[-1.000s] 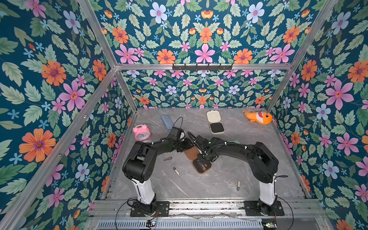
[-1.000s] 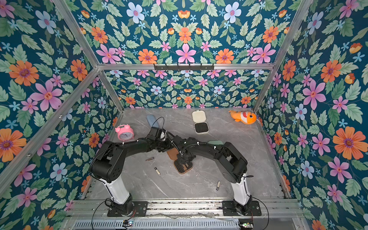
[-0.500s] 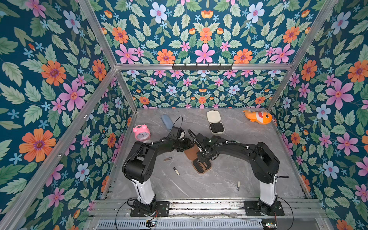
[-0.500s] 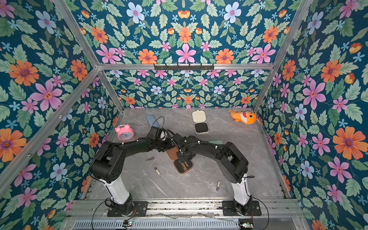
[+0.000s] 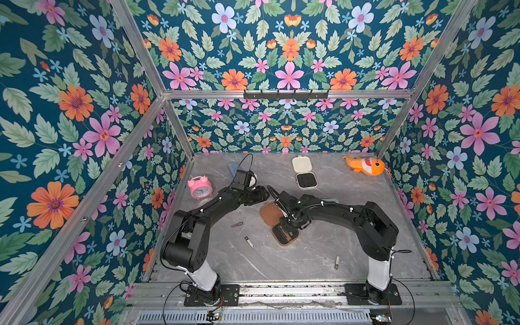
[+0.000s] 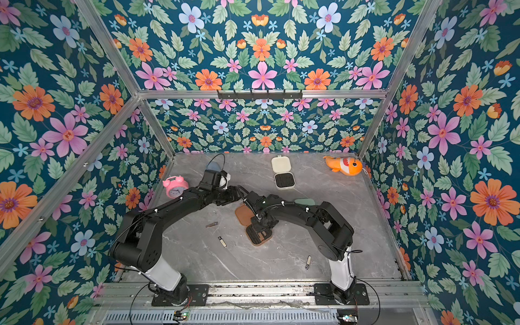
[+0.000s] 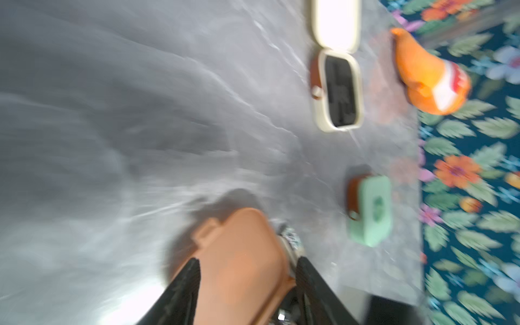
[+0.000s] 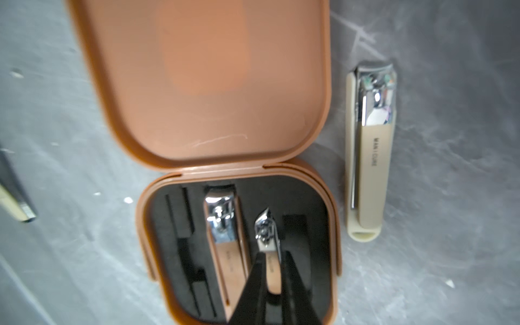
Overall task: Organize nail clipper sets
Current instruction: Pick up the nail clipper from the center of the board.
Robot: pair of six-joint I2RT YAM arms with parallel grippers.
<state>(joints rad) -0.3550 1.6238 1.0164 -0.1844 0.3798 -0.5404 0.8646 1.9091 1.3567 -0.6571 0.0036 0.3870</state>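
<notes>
Brown case (image 8: 146, 225): seated clipper (image 8: 222, 222) ×1; your R jaws pinch slim clipper (image 8: 266, 230). L jaws part open, empty, raised clear of lid (image 7: 242, 253). Cream case (image 5: 301, 165), mint case (image 7: 371, 208) pending.

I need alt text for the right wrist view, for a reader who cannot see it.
The right tool pinches a small clipper over the black insert of the open brown case, beside a larger clipper seated there. A beige clipper lies on the grey table nearby.
</notes>
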